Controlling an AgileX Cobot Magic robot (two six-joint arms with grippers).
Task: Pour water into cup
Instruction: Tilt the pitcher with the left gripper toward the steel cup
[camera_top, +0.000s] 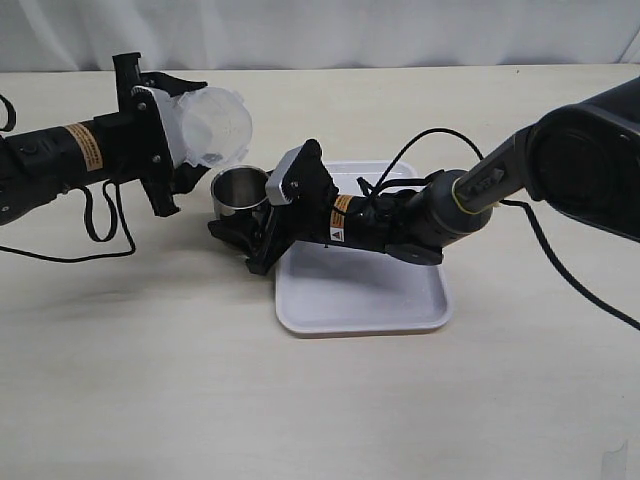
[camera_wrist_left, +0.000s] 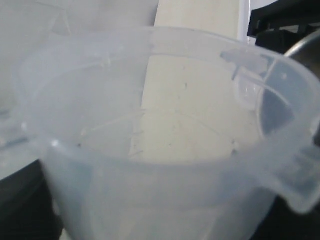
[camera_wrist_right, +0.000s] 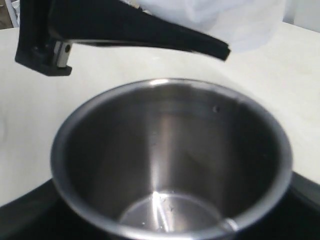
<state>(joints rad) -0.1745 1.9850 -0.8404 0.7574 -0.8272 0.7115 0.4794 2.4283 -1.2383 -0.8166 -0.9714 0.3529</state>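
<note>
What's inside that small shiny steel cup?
The small stainless-steel cup shows bare metal walls and a shiny floor with a few specks, maybe droplets. Its near rim hides part of the floor.

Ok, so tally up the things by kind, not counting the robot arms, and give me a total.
stainless-steel cup: 1
translucent plastic measuring cup: 1
white tray: 1
Total: 3
</note>
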